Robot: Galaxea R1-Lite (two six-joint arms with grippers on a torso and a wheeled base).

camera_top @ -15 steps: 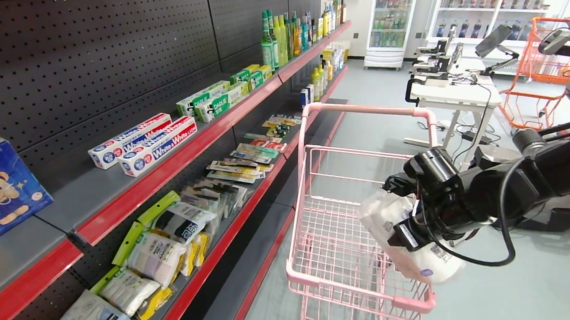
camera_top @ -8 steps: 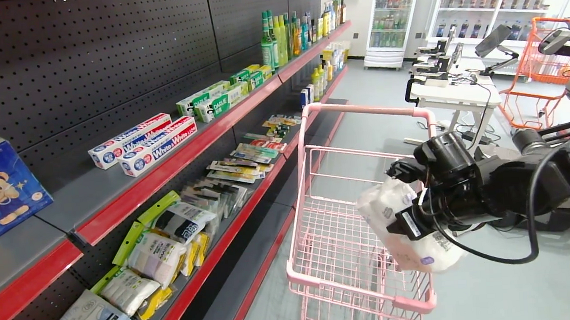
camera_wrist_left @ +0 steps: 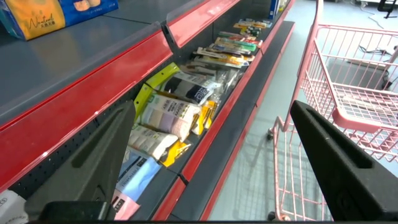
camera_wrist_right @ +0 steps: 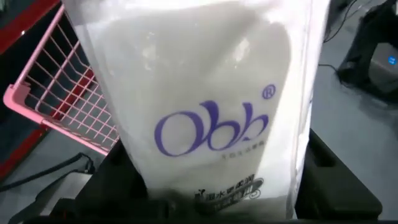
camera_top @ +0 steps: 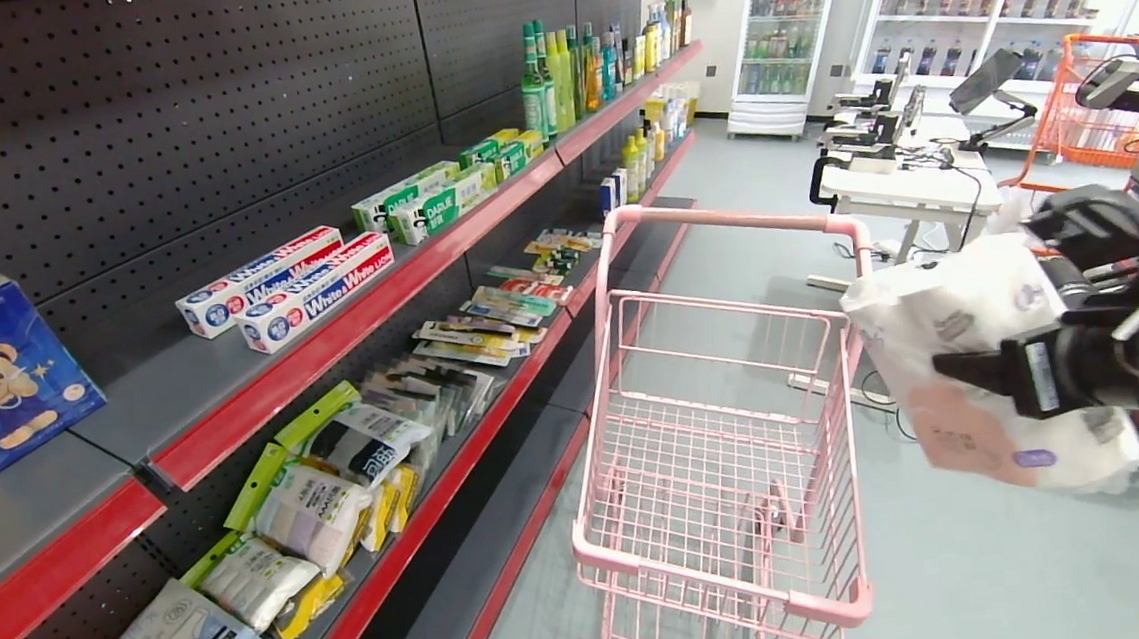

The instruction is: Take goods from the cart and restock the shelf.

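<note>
The right tool has lifted the pack up and away to the right. A second ago the pack hung low over the right rim of the cart, near its front corner. Now it sits higher, wholly outside that rim and over the floor. The tool's 2 fingers are clamped on the pack's sides, and the pack tilts in the grip with its lower end sagging a little. The cart and the camera have not shifted, and no goods can be seen in the cart's basket.

The left tool hangs with its fingers spread wide and nothing between them, facing the front edge of the lower level of the shelf.

So the pick looks done and the carry has begun. The pack is now well apart from the shelf, with the cart between them. It seems the arm must next swing it back across or around the cart to reach a free stretch of shelf.
</note>
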